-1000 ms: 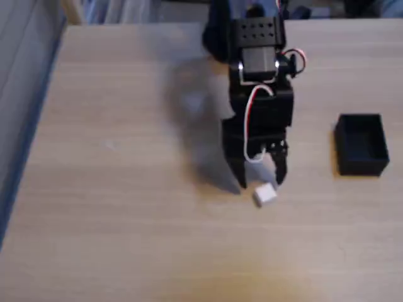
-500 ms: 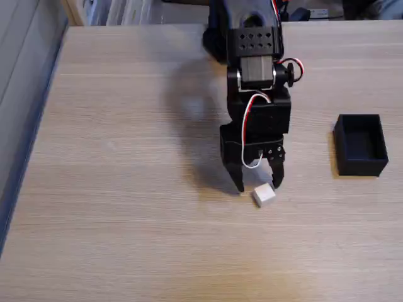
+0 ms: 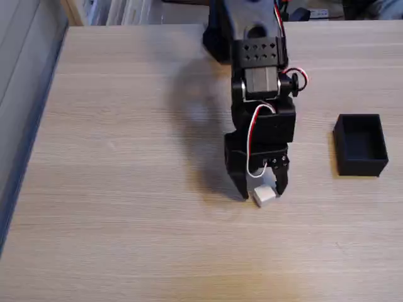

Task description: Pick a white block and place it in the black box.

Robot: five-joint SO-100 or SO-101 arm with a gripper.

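In the fixed view, the gripper (image 3: 262, 190) has come lower than half a second ago, and its parted jaws now stand on both sides of the white block (image 3: 265, 195) on the wooden surface (image 3: 126, 189). They are ready to close. The black box (image 3: 361, 144) waits well apart on the right.

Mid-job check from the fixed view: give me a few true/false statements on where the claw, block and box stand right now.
1. The white block sits on the table. True.
2. The block is inside the black box. False: it lies well left of the box.
3. The claw is open, its fingers either side of the block. True.
4. The claw hangs above the box. False: it is down at the block.
5. The box holds nothing visible. True.
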